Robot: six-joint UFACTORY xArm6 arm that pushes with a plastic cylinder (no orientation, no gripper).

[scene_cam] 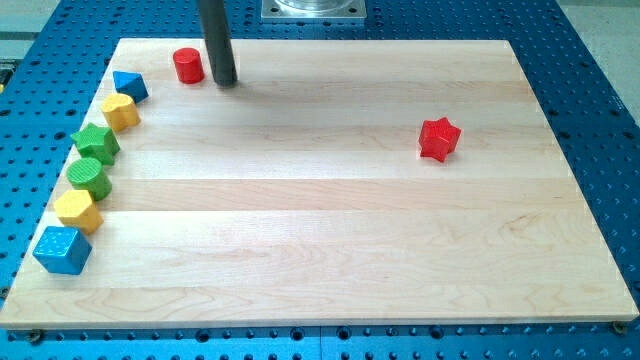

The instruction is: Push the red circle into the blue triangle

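Observation:
The red circle [187,65] is a short red cylinder near the board's top left. The blue triangle [130,86] lies just left of and a little below it, a small gap apart, by the board's left edge. My tip [226,82] is the lower end of the dark rod, which comes down from the view's top. It stands just right of the red circle, close to it and slightly lower in the view.
Down the left edge lie a yellow heart [120,111], a green star [96,141], a green circle [88,176], a yellow hexagon [77,211] and a blue cube [61,250]. A red star [439,138] sits at the right. The wooden board [320,250] rests on a blue perforated table.

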